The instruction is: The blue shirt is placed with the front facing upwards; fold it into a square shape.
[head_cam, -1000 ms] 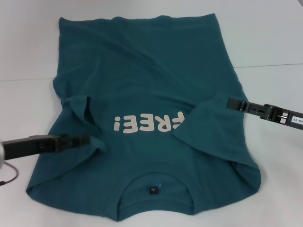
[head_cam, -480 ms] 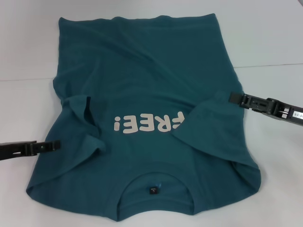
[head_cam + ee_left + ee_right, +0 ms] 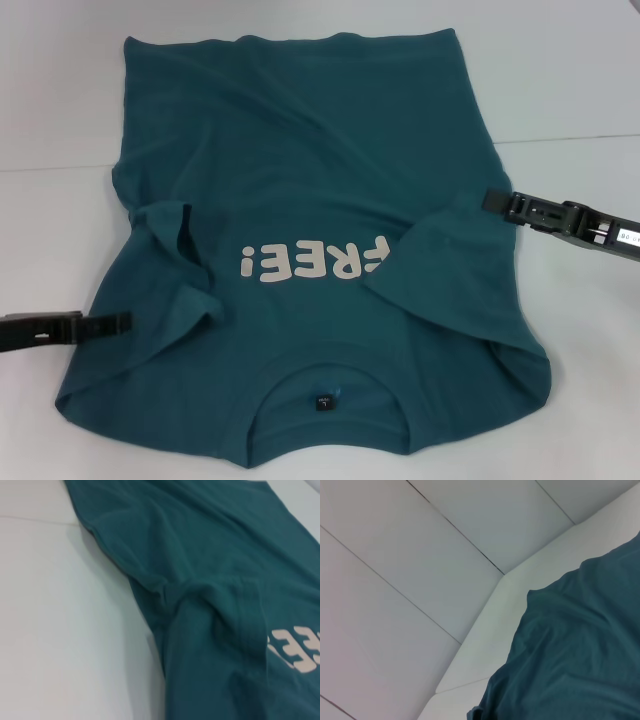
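The blue shirt (image 3: 300,200) lies face up on the white desk (image 3: 50,220) with both sleeves folded inward, my left hand (image 3: 122,323) at its left edge and my right hand (image 3: 492,201) at its right edge, grip state unclear for both.

— What do your two grippers look like?
— Your left gripper (image 3: 120,322) is slim, flat and black. Your right gripper (image 3: 492,201) is black too, with a small white label behind it.
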### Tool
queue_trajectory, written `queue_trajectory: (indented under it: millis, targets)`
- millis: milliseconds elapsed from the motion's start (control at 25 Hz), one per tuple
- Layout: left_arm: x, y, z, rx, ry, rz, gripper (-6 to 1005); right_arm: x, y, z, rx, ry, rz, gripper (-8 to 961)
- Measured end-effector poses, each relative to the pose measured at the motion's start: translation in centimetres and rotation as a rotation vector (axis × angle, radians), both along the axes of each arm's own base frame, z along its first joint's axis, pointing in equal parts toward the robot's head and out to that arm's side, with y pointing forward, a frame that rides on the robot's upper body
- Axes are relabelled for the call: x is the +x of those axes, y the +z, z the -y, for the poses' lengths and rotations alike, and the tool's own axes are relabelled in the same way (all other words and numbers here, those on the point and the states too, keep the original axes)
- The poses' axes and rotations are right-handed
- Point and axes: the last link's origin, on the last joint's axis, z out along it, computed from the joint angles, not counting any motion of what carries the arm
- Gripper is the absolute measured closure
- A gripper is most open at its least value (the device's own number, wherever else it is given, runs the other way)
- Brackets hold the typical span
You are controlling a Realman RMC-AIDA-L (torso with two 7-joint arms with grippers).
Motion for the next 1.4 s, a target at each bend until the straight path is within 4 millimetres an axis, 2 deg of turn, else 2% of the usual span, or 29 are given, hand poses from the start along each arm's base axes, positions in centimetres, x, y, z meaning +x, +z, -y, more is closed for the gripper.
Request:
queue_trajectory:
  millis: [520, 840, 1200, 1400]
  targets:
    - [0.0, -0.5, 0.3, -0.027, 0.0, -0.008, 124, 0.1, 0.1, 0.0, 0.002, -0.001, 0.003, 28]
    - [1.1, -1.0, 0.6, -0.097, -0.04, 0.014, 124, 0.2, 0.3, 0.0, 0.005, -0.004, 0.004, 28]
    - [3.4, -0.8, 0.3, -0.174, -0.111, 0.058, 124, 0.2, 0.3, -0.1, 0.006, -0.004, 0.005, 29]
    - [3.2, -0.3, 0.4, -0.168, -0.108, 0.04, 123, 0.3, 0.3, -0.2, 0.011, -0.011, 0.011, 28]
